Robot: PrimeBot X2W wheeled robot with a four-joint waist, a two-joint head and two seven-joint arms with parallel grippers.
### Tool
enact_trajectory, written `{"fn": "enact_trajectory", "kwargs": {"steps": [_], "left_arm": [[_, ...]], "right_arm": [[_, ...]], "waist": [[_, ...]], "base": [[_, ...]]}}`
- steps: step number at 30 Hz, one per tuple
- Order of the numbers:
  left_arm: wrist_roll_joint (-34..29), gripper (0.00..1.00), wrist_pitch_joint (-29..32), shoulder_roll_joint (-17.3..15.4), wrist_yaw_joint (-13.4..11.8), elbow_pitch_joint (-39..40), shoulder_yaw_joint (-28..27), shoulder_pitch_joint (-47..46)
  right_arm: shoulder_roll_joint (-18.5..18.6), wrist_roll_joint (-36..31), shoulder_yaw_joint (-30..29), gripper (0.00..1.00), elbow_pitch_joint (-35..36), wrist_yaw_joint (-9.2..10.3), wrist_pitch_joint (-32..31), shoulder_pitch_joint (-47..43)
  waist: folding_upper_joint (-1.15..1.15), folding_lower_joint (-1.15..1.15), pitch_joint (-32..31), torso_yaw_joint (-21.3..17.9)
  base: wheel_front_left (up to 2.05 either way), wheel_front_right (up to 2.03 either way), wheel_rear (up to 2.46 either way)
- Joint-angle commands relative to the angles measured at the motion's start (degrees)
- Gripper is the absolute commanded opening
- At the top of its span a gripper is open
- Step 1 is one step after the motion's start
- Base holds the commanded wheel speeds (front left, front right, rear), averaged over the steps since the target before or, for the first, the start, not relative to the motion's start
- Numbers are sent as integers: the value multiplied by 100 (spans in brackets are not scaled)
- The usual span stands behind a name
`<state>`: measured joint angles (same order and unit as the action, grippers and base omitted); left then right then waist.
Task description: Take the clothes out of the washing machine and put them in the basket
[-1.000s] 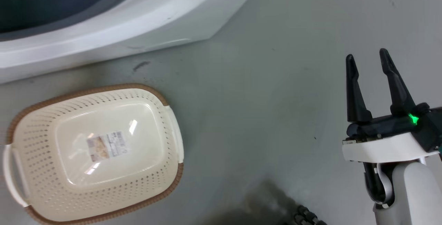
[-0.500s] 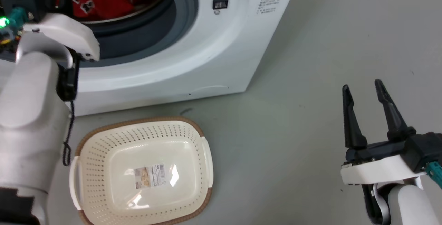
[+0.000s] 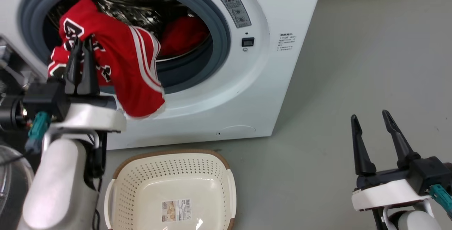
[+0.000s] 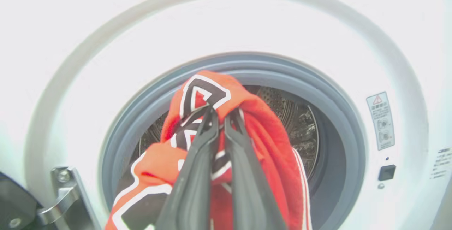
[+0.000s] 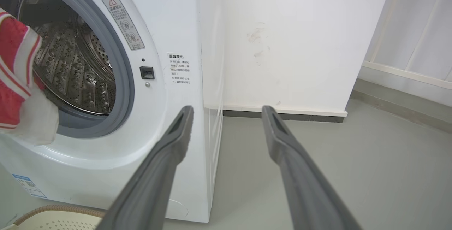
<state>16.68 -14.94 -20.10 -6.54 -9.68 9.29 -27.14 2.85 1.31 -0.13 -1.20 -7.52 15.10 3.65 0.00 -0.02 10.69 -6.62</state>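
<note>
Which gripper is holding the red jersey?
The left gripper: it is shut on the red jersey at the opening of the washing machine. The right gripper is open and empty.

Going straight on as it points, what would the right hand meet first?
Probably the white wall, low down, beside the washing machine; one finger might clip the machine's corner first. Depth unclear.

Jersey (image 3: 134, 81) now half outside drum (image 3: 141, 7)
</note>
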Motion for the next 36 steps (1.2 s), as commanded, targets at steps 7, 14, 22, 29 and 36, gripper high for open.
{"fn": "enact_trajectory", "kwargs": {"steps": [7, 14, 22, 29, 36], "left_arm": [[-161, 0, -28, 373, 6, 1043, -310, 1219], [-145, 0, -28, 572, 149, 1125, -278, 1886], [-114, 0, -29, 828, 344, 448, -335, 2138], [-296, 0, -29, 960, 653, -634, -295, 1881], [-608, 0, -29, 1048, 870, -1849, -217, 1244]], "right_arm": [[3, -22, -269, 100, -92, 6, 10, -197], [3, -84, -252, 100, -117, 6, 10, -223], [3, -72, -282, 100, -111, 6, 10, -47], [3, -161, -318, 100, 6, 6, 10, 147], [2, -254, -344, 100, 156, 6, 10, 417]], "waist": [[0, 2, -287, 298], [0, 2, -202, 439], [0, 2, 190, 451], [0, 2, 803, 419], [0, 2, 1626, 387]], "base": [[0, 0, 0], [0, 0, 0], [0, 0, 0], [0, 0, 0], [0, 0, 0]]}}
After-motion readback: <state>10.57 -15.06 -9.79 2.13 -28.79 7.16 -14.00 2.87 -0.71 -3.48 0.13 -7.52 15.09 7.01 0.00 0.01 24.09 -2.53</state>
